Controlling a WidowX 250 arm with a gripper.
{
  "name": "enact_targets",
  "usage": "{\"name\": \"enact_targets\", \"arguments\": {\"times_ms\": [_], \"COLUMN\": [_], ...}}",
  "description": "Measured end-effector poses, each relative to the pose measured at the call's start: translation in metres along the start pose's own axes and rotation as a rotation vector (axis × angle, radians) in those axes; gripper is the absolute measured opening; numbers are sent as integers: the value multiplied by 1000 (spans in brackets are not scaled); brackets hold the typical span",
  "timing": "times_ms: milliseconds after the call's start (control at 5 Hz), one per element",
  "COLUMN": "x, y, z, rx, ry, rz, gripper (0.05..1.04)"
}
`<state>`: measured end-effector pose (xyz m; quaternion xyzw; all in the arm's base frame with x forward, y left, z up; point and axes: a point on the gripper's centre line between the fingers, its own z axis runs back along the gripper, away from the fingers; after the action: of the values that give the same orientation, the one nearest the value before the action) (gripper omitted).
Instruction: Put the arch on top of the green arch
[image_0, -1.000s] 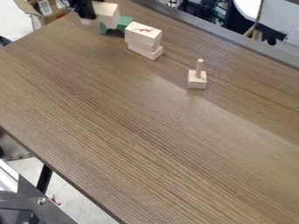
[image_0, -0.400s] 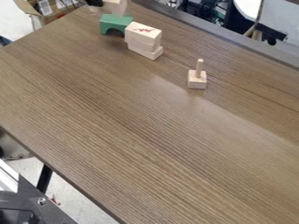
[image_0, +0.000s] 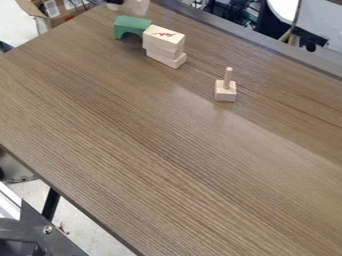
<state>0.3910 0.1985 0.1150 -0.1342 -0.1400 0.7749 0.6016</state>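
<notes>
Camera view shows a smooth green arch (image_0: 131, 22) beside stacked wooden blocks (image_0: 164, 41) (gripper (image_0: 115, 1) opening and hold, I can't tell).

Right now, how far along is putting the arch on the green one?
Done: the green arch stands opening down as the base, its top bare. In hand: probably the arch, a pale piece cut off by the top edge, near the gripper; the grip itself is unclear. Left: bring it over, set it on top, release.
</notes>
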Motion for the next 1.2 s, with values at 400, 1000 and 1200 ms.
{"name": "enact_targets", "arguments": {"times_ms": [400, 1000, 1200], "x": [-2, -3, -1], "y": [-2, -6, -7], "z": [-16, -27, -27], "rx": [32, 42, 38], "ry": [-10, -47, -65], "rz": [-18, 13, 22], "gripper": [552, 552, 552]}}
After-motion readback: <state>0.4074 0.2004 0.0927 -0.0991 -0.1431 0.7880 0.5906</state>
